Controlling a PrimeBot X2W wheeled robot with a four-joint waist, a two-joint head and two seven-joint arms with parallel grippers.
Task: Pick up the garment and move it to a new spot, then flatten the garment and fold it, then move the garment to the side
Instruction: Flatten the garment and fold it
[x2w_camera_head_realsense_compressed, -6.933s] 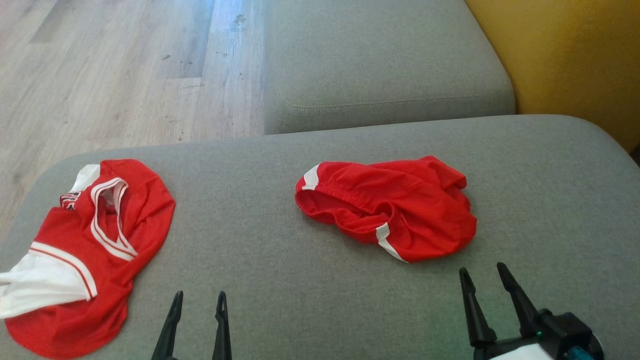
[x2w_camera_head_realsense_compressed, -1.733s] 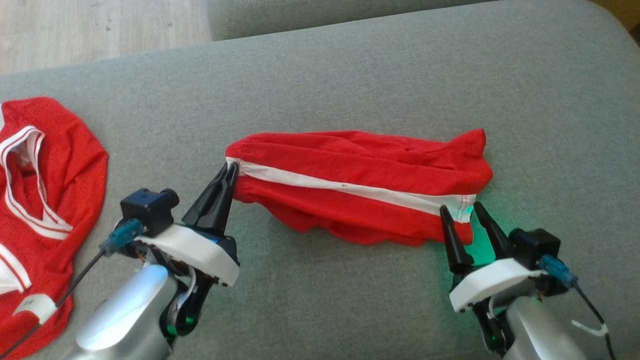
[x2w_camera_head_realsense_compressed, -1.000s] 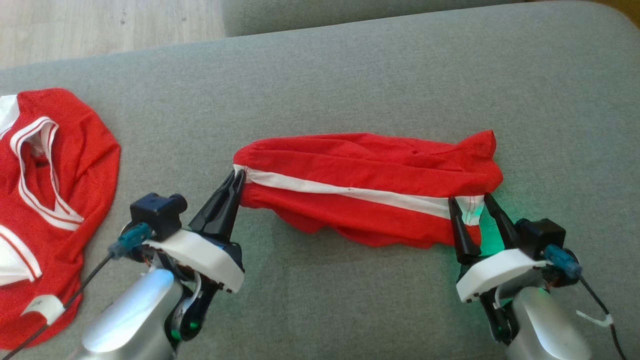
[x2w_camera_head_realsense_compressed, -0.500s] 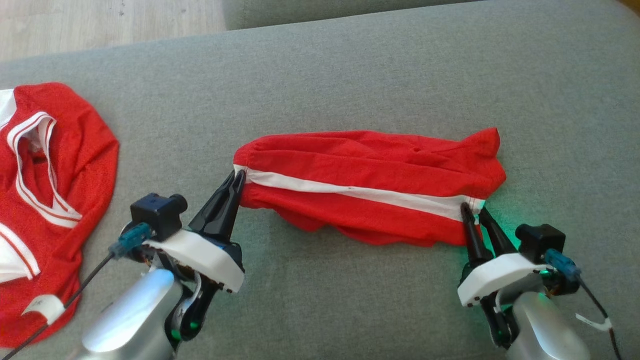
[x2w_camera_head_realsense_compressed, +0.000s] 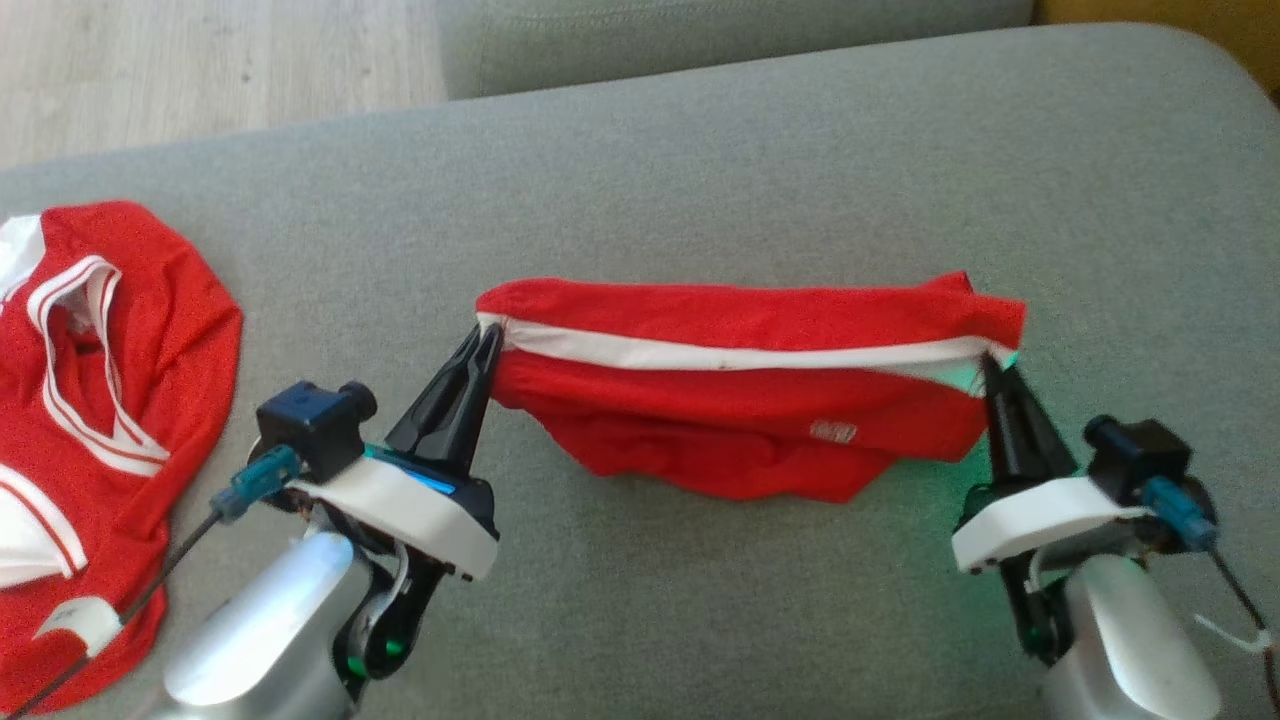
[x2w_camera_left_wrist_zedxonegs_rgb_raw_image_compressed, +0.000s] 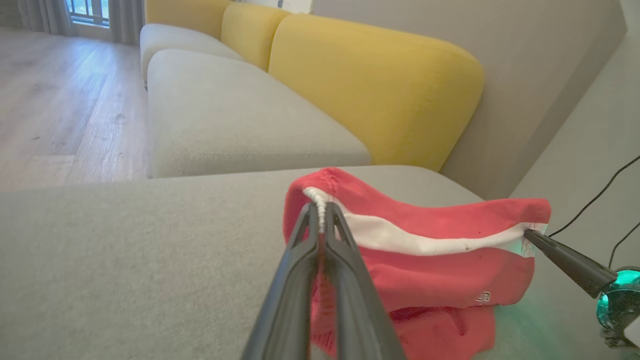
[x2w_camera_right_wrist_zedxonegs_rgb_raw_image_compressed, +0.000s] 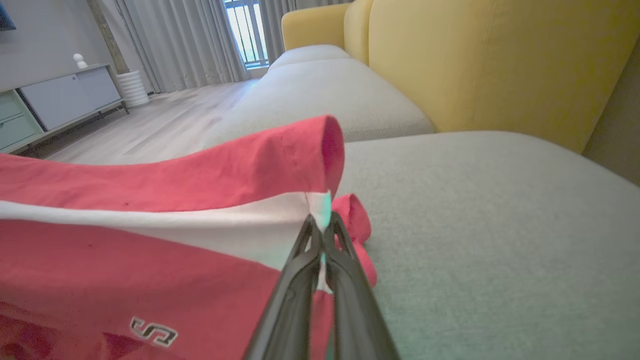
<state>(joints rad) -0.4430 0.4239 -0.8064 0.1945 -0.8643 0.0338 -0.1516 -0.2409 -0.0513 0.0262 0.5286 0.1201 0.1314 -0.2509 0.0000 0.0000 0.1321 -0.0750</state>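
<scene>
Garment (x2w_camera_head_realsense_compressed: 740, 410), red shorts with a white side stripe (x2w_camera_head_realsense_compressed: 730, 354), strung between the two grippers, stripe pulled taut tip to tip. Left gripper (x2w_camera_head_realsense_compressed: 486, 338) pressed together on the gathered end of the stripe; left wrist view shows the white edge pinched right at the tips. Right gripper (x2w_camera_head_realsense_compressed: 992, 366) likewise clamped on the opposite end, cloth caught between its tips in the right wrist view. Rest of the fabric hangs below the stripe and sags toward the grey sofa cushion (x2w_camera_head_realsense_compressed: 700, 170). Lowest folds sit between the grippers, look to be touching the cushion, can't say for sure. Small white logo (x2w_camera_head_realsense_compressed: 832, 431) on the hanging panel, left of the right gripper and below its tips. Second item, red jersey (x2w_camera_head_realsense_compressed: 130, 330) with white trim, lies on the same cushion well left of the left gripper, not touching it. Green glow (x2w_camera_head_realsense_compressed: 940, 480) on the cushion just beside the right gripper. Yellow backrest (x2w_camera_left_wrist_zedxonegs_rgb_raw_image_compressed: 375, 85) beyond the garment, ahead of the left gripper.
</scene>
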